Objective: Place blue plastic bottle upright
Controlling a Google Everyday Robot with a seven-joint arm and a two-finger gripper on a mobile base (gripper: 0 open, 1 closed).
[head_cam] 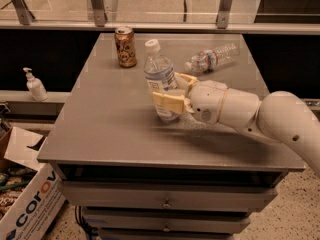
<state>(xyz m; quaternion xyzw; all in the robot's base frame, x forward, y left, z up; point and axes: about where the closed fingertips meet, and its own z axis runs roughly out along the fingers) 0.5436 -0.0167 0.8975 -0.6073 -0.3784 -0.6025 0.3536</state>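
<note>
The blue plastic bottle (pixel 160 75) stands upright near the middle of the grey table (pixel 110 124); it is clear with a white cap and a pale blue-and-white label. My gripper (pixel 172 93) reaches in from the right, its cream fingers (pixel 169 103) on either side of the bottle's lower half, starting to open. The bottle's base is partly hidden behind the near finger and looks to rest on the table top.
A brown can (pixel 125 47) stands at the back left of the table. A small crinkled bottle with a red band (pixel 212 58) lies at the back right. A pump dispenser (pixel 35 85) sits on a ledge left. A cardboard box (pixel 27 199) stands on the floor.
</note>
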